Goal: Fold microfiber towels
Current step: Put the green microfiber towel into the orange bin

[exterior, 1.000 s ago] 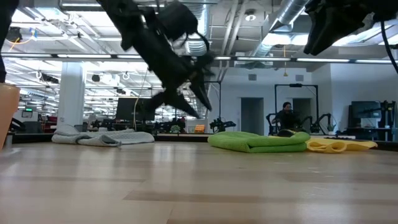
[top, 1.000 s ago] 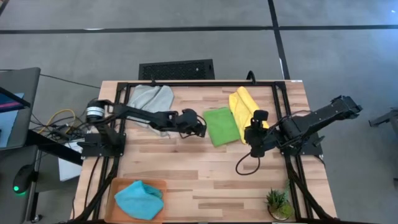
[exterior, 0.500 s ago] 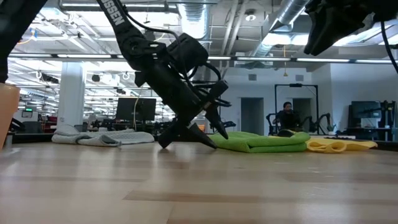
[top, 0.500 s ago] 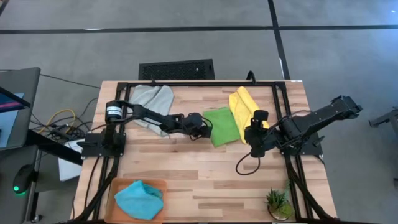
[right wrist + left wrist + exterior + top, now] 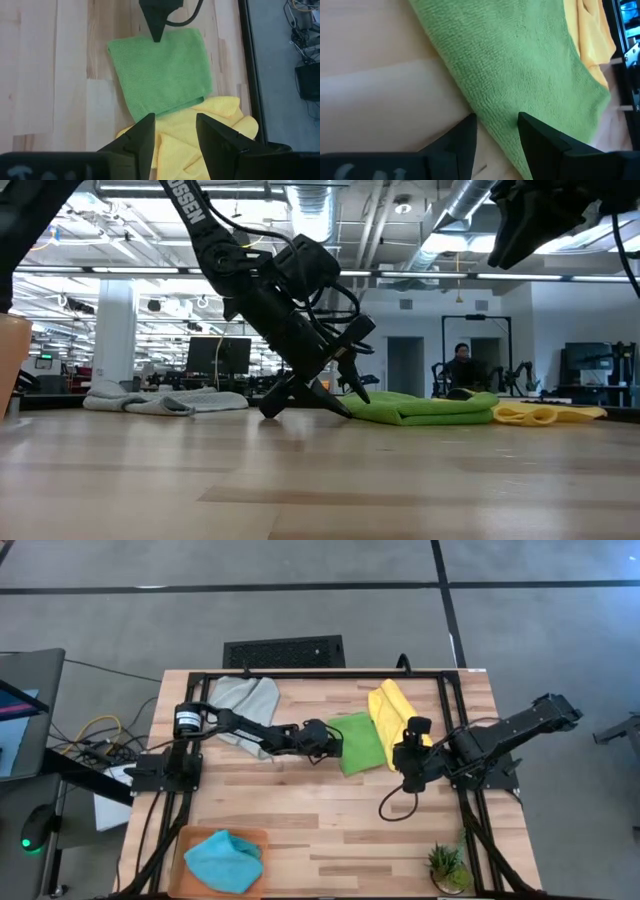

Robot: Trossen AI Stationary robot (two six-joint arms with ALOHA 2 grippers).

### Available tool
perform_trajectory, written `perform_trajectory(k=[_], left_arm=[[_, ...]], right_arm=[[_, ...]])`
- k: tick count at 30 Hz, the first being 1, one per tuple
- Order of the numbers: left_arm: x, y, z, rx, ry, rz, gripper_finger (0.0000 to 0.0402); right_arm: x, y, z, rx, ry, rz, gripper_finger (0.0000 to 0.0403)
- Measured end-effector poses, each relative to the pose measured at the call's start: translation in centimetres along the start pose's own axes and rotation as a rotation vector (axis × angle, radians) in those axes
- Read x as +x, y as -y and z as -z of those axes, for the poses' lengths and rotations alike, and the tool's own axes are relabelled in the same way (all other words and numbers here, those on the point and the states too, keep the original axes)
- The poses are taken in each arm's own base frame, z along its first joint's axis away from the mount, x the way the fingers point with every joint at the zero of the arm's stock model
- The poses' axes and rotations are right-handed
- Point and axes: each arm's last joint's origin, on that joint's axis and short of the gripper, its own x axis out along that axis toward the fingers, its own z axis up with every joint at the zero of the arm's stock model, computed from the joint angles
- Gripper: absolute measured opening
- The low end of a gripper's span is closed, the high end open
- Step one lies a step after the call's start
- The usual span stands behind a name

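Note:
The green towel (image 5: 358, 742) lies folded flat on the table's far middle; it also shows in the low view (image 5: 420, 408). The yellow towel (image 5: 390, 712) lies bunched against its right side. The grey towel (image 5: 245, 700) lies crumpled at the far left. The teal towel (image 5: 225, 860) lies on the orange tray (image 5: 190, 838). My left gripper (image 5: 497, 135) is open and low at the green towel's left edge (image 5: 335, 743), one finger over the towel, one over bare wood. My right gripper (image 5: 175, 130) is open and empty, high above the yellow towel's near end. My left gripper slants down from the table's left at the green towel's left edge (image 5: 485, 115). One finger (image 5: 535, 140) stands over the towel and the other (image 5: 462, 142) over the wood beside it. I cannot tell whether either finger touches the towel, which lies flat.
A small potted plant (image 5: 447, 867) stands at the near right corner. The orange tray sits at the near left. Bare wood (image 5: 320, 810) stretches across the table's near middle. A black cable (image 5: 395, 805) hangs under the right arm.
My left gripper has gone toward the table's right edge and down, from above the table to the green towel's left edge. The towels have kept still.

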Motion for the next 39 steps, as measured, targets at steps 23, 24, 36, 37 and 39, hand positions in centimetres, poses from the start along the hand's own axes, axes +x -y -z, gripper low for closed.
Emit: perform_trajectory(k=[23, 24, 36, 37, 39], left_arm=[[0.2, 1.1, -1.1, 0.024, 0.147, -0.019, 0.0139], [0.2, 1.1, -1.1, 0.027, 0.149, -0.019, 0.0138], [0.2, 1.1, -1.2, 0.191, 0.167, -0.044, 0.0009], [0.2, 1.1, -1.2, 0.206, 0.167, -0.044, 0.0008], [0.2, 1.1, -1.3, 0.232, 0.167, -0.040, 0.0007]], right_arm=[[0.0, 0.0, 0.0, 0.004, 0.004, -0.001, 0.0167], [0.0, 0.0, 0.0, 0.004, 0.004, -0.001, 0.0167], [0.0, 0.0, 0.0, 0.004, 0.004, -0.001, 0.0168], [0.0, 0.0, 0.0, 0.003, 0.004, -0.001, 0.0168], [0.0, 0.0, 0.0, 0.003, 0.004, -0.001, 0.0168]])
